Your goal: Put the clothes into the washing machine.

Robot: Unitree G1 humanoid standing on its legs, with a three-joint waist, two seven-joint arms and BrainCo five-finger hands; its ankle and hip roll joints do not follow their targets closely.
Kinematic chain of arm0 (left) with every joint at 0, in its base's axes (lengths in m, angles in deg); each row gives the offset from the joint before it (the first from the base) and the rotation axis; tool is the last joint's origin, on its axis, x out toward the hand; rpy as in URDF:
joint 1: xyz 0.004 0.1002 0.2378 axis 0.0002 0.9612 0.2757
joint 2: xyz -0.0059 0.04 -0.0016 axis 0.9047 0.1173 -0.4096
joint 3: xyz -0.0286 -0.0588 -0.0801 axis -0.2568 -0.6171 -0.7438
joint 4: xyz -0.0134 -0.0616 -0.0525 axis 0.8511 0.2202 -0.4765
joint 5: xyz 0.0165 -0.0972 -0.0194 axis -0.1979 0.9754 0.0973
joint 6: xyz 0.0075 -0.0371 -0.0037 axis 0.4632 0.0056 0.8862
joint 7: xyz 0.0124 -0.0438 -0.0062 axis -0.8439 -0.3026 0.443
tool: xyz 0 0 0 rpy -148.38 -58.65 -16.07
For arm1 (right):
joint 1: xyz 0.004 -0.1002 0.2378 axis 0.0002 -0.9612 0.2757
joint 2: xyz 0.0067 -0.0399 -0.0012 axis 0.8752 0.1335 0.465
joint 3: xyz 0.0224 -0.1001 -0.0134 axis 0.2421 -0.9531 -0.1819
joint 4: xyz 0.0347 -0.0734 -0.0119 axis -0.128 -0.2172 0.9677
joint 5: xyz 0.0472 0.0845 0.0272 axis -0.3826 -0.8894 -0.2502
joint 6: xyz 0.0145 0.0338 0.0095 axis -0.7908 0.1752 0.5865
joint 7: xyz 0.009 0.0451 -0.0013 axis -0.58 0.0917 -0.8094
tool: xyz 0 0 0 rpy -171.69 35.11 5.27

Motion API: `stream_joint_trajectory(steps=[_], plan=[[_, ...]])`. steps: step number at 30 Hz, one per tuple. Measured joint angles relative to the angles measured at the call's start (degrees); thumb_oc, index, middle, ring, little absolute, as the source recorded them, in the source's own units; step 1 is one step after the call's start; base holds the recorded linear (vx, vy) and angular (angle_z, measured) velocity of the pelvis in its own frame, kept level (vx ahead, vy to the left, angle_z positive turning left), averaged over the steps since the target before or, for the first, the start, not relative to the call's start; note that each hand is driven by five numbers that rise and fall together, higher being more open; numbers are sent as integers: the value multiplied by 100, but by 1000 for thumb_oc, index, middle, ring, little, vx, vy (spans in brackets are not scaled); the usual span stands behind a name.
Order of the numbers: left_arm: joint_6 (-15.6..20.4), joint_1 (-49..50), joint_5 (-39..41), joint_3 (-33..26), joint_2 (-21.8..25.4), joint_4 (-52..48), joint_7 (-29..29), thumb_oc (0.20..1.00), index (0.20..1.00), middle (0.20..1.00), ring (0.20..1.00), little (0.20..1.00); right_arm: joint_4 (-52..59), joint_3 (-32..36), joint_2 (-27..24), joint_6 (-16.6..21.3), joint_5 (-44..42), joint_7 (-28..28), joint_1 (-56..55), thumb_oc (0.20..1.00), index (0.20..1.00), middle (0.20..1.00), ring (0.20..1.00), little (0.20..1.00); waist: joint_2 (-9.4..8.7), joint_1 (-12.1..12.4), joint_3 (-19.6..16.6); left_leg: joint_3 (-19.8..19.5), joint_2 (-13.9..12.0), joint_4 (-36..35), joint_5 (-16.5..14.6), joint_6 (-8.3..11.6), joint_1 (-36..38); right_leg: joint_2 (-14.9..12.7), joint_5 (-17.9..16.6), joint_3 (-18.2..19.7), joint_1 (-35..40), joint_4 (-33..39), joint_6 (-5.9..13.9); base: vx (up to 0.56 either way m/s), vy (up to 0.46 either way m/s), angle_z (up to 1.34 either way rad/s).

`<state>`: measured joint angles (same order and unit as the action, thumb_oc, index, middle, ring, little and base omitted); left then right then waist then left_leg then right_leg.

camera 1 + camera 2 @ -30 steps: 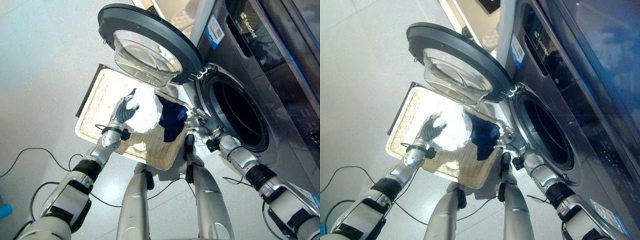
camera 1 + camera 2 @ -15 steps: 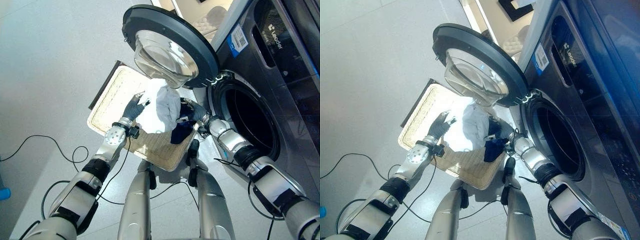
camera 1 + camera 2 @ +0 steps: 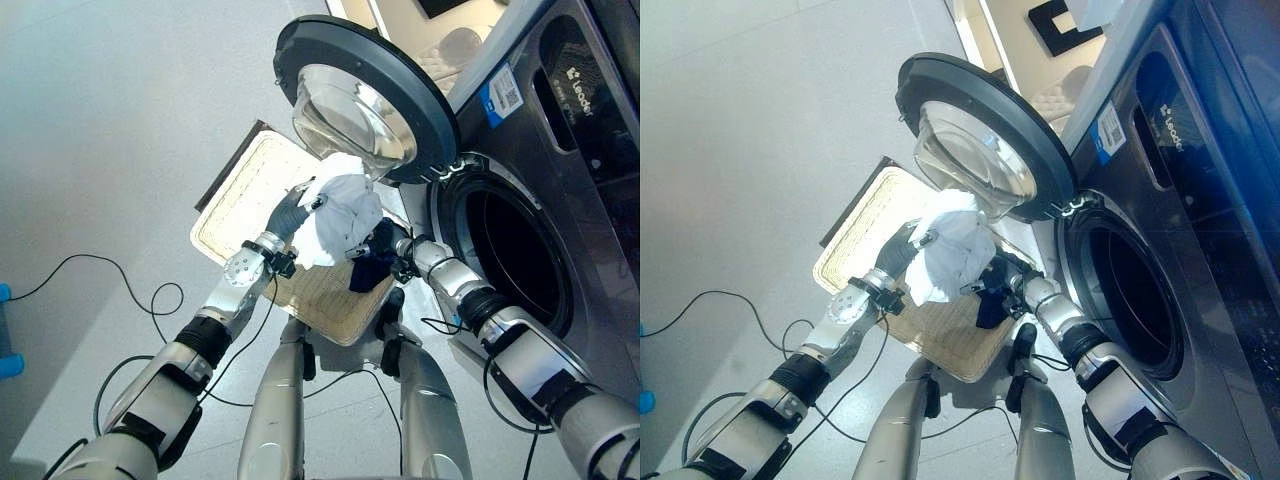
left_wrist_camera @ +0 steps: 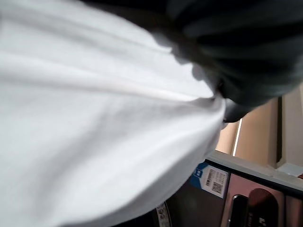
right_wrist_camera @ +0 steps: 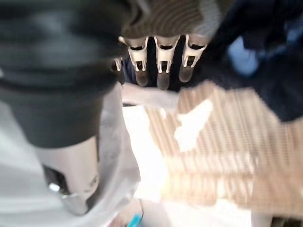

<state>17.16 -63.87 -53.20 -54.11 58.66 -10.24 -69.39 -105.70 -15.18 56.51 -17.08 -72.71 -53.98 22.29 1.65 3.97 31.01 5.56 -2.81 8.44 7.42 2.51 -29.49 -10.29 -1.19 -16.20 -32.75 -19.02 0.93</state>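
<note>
Whereas half a second ago the white garment [image 3: 340,215] was held by the left hand alone, it is now bunched higher, above the wicker basket [image 3: 250,185], with both hands against it. Nearest the robot, the left hand [image 3: 290,212] has risen from its earlier place over the basket and still holds the left side of the white bundle; its fingers are closed on the cloth, and the left wrist view shows white fabric [image 4: 94,127] pressed close against the camera. On the right, the right hand [image 3: 392,246] remains among the clothes, its fingers [image 5: 158,59] spread open beside the dark navy garment [image 3: 375,262], which hangs below and to the right of the white one over the basket's right edge. The whole scene has also shifted between frames because the camera moved. Beneath the clothes, the basket rests on the pale floor [image 3: 110,130], its woven bottom partly bare at the near side. Beyond the clothes, the round door [image 3: 365,95] of the washing machine [image 3: 585,190] stands swung open to the left, its glass bowl just above the white bundle, between the basket and the far wall. To the right, the dark drum opening [image 3: 515,255] lies unobstructed, and neither garment has reached it.
</note>
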Motion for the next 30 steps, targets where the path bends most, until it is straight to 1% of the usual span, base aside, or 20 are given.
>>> stream_joint_trajectory(steps=[6,8,13,16,19,23,26,27,30], plan=[[-45,-36,350,1,-106,-38,23,200,200,200,200,200,2,-72,132,4,-244,375,87,1000,1000,1000,1000,1000,10,2,1,-37,14,6,6,6,-3,-29,88,-7,-49,-158,-36,3,-8,3],[-48,-41,439,0,-148,-38,32,200,200,200,200,200,2,-103,136,31,-273,401,93,1000,1000,1000,1000,1000,15,4,2,-38,14,6,11,10,-3,-31,95,-8,-52,-168,-40,0,0,0],[-181,-143,681,-19,-276,-40,148,200,200,200,200,200,0,-111,172,325,-651,363,99,1000,1000,1000,1000,1000,24,10,0,-100,33,23,27,20,0,-62,165,-41,-51,-270,-43,-2,-18,6],[-295,-265,889,-26,-309,-66,269,200,200,200,200,200,41,-89,221,582,-1047,174,107,1000,1000,1000,1000,1000,26,11,-1,-114,43,30,30,26,-2,-85,199,-56,-73,-335,-47,-8,-14,4],[-417,-289,945,-142,-325,-209,277,200,200,200,200,200,218,-40,245,592,-1421,137,90,1000,1000,1000,1000,1000,27,4,-1,-109,44,22,19,39,-28,-87,237,-35,-126,-372,-27,0,0,0],[-443,-292,954,-249,-373,-233,280,200,200,200,200,200,301,-12,287,592,-1787,137,77,1000,1000,1000,1000,1000,30,-6,0,-102,38,19,8,60,-32,-83,250,-21,-153,-393,-37,0,0,0],[-447,-305,954,-248,-443,-233,282,200,200,200,200,200,315,85,312,608,-2244,196,5,1000,1000,1000,1000,1000,40,-7,4,-98,38,15,9,56,-34,-83,255,-20,-162,-399,-45,0,0,0],[-447,-305,954,-248,-443,-233,282,200,200,200,200,200,315,85,312,608,-2244,196,5,1000,1000,1000,1000,1000,40,-7,4,-98,38,15,9,56,-34,-83,255,-20,-162,-399,-45,0,0,0],[-463,-324,960,-247,-494,-232,282,200,200,200,200,200,416,155,379,695,-2669,305,-169,1000,1000,1000,1000,1000,42,-11,5,-94,39,16,7,58,-35,-84,263,-17,-170,-406,-59,0,0,0]])
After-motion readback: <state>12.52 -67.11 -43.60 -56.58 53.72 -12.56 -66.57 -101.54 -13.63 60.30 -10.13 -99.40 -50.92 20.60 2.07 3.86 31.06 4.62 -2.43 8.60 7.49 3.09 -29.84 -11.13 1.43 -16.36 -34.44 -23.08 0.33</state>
